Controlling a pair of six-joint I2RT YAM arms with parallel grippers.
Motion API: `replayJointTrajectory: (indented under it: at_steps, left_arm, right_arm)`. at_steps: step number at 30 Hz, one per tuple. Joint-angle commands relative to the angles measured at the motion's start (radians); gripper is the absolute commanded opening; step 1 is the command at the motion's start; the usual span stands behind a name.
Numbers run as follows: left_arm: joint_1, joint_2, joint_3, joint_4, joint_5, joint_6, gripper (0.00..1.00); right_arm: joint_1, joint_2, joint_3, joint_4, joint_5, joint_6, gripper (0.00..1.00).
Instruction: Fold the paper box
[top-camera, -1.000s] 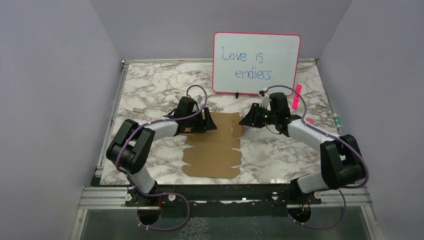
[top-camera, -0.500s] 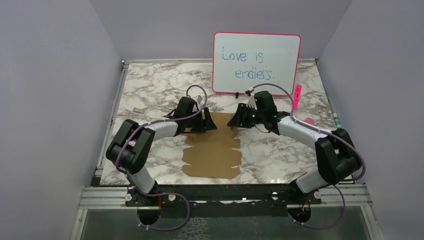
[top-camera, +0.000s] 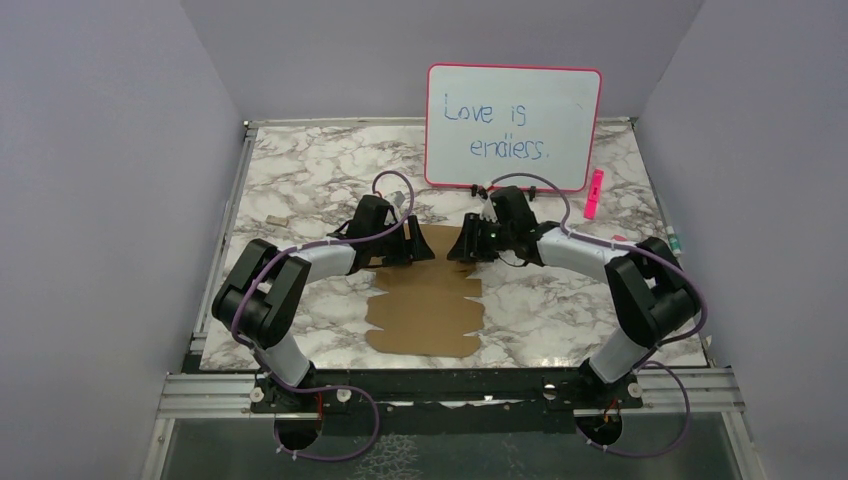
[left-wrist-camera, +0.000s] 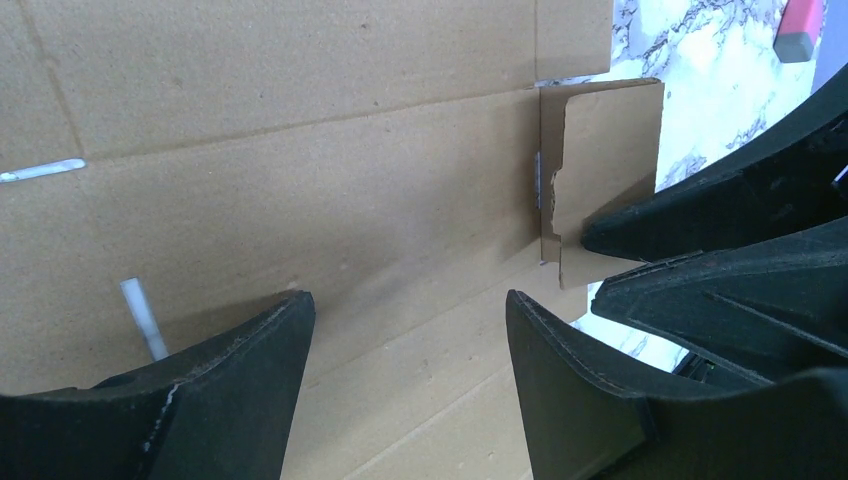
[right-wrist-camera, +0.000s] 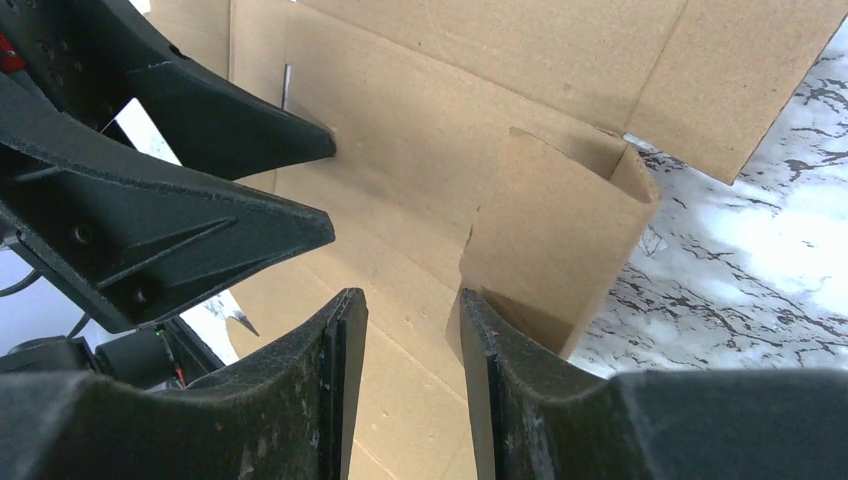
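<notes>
1. A flat brown paper box (top-camera: 425, 305), cut out but only partly folded, lies on the marble counter (top-camera: 300, 170) just in front of the whiteboard (top-camera: 512, 125).
2. Its long axis runs straight away from the whiteboard toward the arm bases. One short end points at the whiteboard, and both arms work at that end.
3. The left fingers (left-wrist-camera: 230, 390) are spread wide, with nothing between them. Their tips rest on the sheet near the middle of its width, apparently pinning it flat.
4. The right fingers (right-wrist-camera: 300, 400) stand a narrow gap apart and grip nothing; only flat cardboard shows between them.
5. A small side flap (right-wrist-camera: 550, 230) stands upright on the sheet's right edge, at the end nearest the whiteboard. It lies outside the right fingers and seems to touch the outer one.
6. The right arm is plainly nearer this flap. Its crease runs along the sheet's long axis, so the next push likely goes inward across the sheet, toward the left fingers.
</notes>
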Motion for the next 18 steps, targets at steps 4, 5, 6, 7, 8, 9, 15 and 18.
replayJointTrajectory:
  at_steps: [4,5,6,7,8,9,15,18]
  left_arm:
    - [-0.014,0.009,-0.045,-0.054,0.017,-0.007,0.72]
    - [-0.014,0.009,-0.044,-0.054,0.017,-0.007,0.72]
    - [-0.014,0.008,-0.045,-0.055,0.017,-0.006,0.72]
    - [-0.014,0.008,-0.045,-0.056,0.017,-0.005,0.72]
    - [-0.014,0.008,-0.043,-0.059,0.016,-0.004,0.72]
    - [-0.015,0.006,-0.041,-0.064,0.014,-0.003,0.72]
    - [-0.014,-0.001,-0.026,-0.078,0.010,0.002,0.73]
    - [-0.014,-0.006,-0.017,-0.087,0.008,0.005,0.73]
  right_arm:
    - [0.011,-0.034,0.067,-0.052,0.032,-0.017,0.46]
    - [0.011,-0.051,0.073,-0.067,0.040,-0.024,0.46]
    - [0.009,-0.068,0.076,-0.085,0.050,-0.031,0.47]
    - [0.010,-0.090,0.078,-0.102,0.066,-0.038,0.47]
    - [0.009,-0.110,0.077,-0.122,0.085,-0.043,0.48]
    - [0.009,-0.132,0.075,-0.141,0.103,-0.044,0.48]
    - [0.009,-0.263,0.023,-0.251,0.248,-0.051,0.50]
    - [0.009,-0.324,-0.042,-0.271,0.289,-0.040,0.51]
